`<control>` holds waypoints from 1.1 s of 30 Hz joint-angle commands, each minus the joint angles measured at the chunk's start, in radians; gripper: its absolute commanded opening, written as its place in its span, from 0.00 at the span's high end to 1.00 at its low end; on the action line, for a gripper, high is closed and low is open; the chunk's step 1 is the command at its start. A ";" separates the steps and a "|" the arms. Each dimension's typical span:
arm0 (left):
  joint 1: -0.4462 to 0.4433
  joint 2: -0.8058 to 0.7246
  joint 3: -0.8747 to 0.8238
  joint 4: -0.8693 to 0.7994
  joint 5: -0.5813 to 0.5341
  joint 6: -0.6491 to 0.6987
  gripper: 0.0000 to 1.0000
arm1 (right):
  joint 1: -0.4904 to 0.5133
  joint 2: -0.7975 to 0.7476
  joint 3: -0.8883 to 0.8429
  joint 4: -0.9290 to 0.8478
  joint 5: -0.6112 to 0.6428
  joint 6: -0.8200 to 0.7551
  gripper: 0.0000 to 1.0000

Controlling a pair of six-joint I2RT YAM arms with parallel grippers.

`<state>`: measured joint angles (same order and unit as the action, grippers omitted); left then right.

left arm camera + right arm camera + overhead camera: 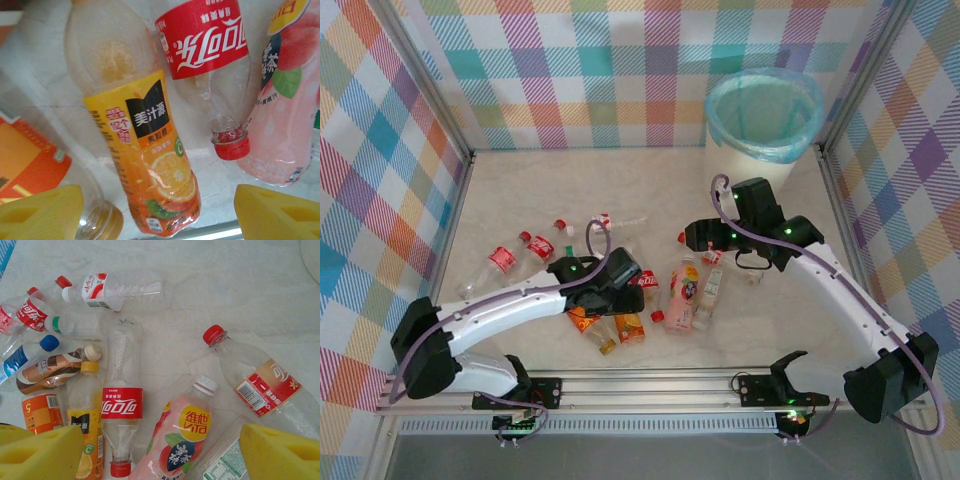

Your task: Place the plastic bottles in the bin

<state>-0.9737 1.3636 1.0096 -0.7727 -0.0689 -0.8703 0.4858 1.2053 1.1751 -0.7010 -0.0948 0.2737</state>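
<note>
Grippers spread wide: left gripper (159,212), right gripper (161,452). Roughly eleven plastic bottles (121,402), one bin (738,172). Pale marbled table (520,190), plaid walls (600,70).

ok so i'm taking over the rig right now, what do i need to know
left gripper: open, low over the orange juice bottle, holding nothing.
right gripper: open, empty, above the plastic bottles.
plastic bottles: all lying on the table, centre front.
bin: back right, no bottle seen inside.
done: nothing yet. left: every bottle.
</note>
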 commanded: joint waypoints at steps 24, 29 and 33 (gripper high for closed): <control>-0.008 0.223 -0.048 0.091 0.028 0.013 0.33 | 0.007 -0.058 -0.029 0.006 0.024 -0.028 0.15; -0.008 0.184 -0.046 0.061 0.001 0.004 0.42 | 0.007 -0.070 -0.023 0.003 0.030 -0.029 0.15; -0.008 0.100 -0.040 0.001 -0.043 -0.016 0.46 | 0.007 -0.088 -0.004 -0.005 0.031 -0.025 0.16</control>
<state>-0.9741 1.5459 0.9638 -0.6914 -0.0616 -0.8707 0.4858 1.1488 1.1572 -0.6979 -0.0708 0.2543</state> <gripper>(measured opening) 0.550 0.843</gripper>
